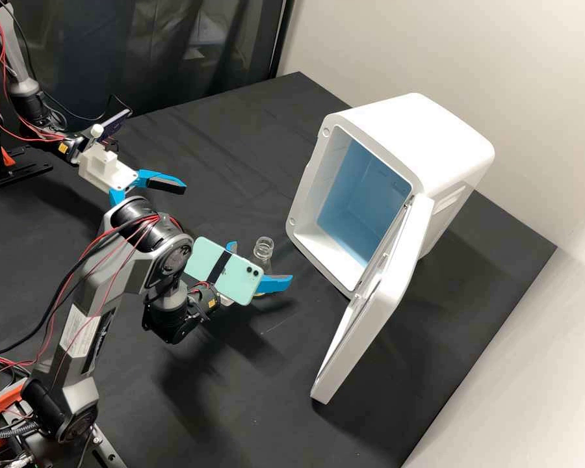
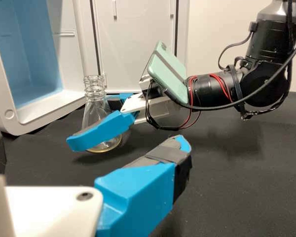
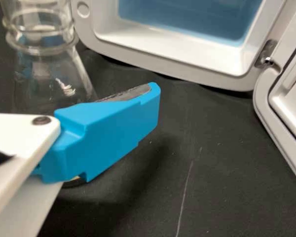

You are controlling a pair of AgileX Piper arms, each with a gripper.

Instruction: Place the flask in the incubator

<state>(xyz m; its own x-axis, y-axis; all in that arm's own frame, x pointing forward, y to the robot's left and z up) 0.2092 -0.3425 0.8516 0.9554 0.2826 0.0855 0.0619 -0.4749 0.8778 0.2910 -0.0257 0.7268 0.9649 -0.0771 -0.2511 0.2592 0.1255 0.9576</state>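
Observation:
A clear glass flask point(image 1: 263, 249) stands upright on the black bench just in front of the white incubator point(image 1: 435, 149). The incubator's door point(image 1: 377, 292) hangs open and shows its blue inside point(image 1: 361, 195). My right gripper point(image 1: 259, 263) is open, with one blue finger on either side of the flask's base. In the right wrist view the flask point(image 3: 42, 69) stands right beside a blue finger point(image 3: 108, 123). My left gripper point(image 1: 149, 194) is open and holds nothing, farther back on the left. In its own view the flask point(image 2: 99, 116) and the right gripper point(image 2: 108, 121) show.
A green phone point(image 1: 224, 270) is strapped to the right arm's wrist. The open door stands to the right of the flask, hinged to the incubator's front. A dark curtain hangs behind the bench, and a pale wall runs along its right side.

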